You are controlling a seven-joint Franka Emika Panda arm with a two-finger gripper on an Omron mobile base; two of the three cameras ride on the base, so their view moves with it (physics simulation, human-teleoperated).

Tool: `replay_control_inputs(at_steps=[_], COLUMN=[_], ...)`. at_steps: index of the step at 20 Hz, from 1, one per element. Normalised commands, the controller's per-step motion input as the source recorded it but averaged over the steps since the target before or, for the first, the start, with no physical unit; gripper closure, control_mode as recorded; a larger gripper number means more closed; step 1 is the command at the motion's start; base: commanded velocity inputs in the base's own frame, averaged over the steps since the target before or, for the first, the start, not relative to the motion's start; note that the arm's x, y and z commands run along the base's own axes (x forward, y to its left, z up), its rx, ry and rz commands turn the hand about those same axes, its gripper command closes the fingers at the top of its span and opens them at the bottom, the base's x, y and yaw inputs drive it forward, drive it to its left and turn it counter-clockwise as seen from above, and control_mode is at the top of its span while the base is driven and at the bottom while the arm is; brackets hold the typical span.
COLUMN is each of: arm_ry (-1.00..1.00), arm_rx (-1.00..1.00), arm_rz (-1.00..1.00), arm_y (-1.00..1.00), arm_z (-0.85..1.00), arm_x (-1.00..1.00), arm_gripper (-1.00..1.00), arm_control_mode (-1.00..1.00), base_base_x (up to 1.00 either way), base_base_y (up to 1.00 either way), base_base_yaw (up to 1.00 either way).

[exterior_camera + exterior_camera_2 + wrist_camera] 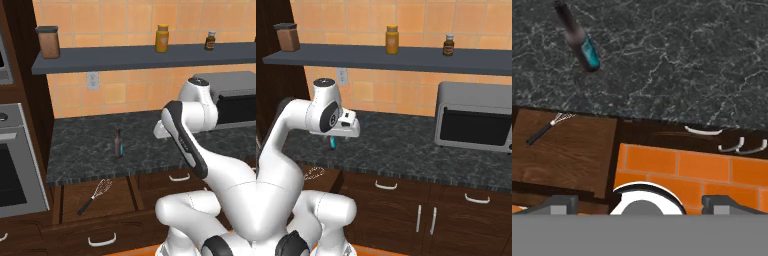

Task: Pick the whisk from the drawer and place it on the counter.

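The drawer (107, 202) stands pulled out below the tabletop (90, 145); it is wide and shallow, of dark-brown wood with a flat brown bottom, and carries a curved silver handle (102, 241) on its front. It contains one item: the whisk (95, 196), lying flat on the drawer bottom at a diagonal, thin silver wire loops toward the tabletop edge, slim black handle toward the drawer front. In my hand view the whisk (548, 127) lies in the far left part of the drawer (567, 150).

The tabletop is dark grey-black speckled stone with a thick edge. A small dark bottle (118, 143) with a blue label stands upright on it, just behind the open drawer. A grey microwave (473, 117) with a dark door sits on the tabletop to the right.

My gripper (639, 202) hangs above the tabletop edge, well apart from the whisk, holding nothing; its fingertips (559, 202) stand far apart, so it is wide open
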Motion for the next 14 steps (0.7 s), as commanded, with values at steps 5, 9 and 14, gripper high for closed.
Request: replay_control_inputs(at_steps=[5,9,14], arm_ry=[0.0,0.0,0.0], arm_rx=[0.0,0.0,0.0], arm_rz=[0.0,0.01,0.06], arm_y=[0.0,0.0,0.0], arm_z=[-0.75,-0.77,-0.72], arm_x=[-0.01,0.0,0.04], arm_gripper=[-1.0,-1.0,-1.0], arm_control_mode=[-1.0,-1.0,-1.0], base_base_x=[0.0,0.0,0.0], base_base_y=[0.0,0.0,0.0], base_base_yaw=[0.0,0.0,0.0])
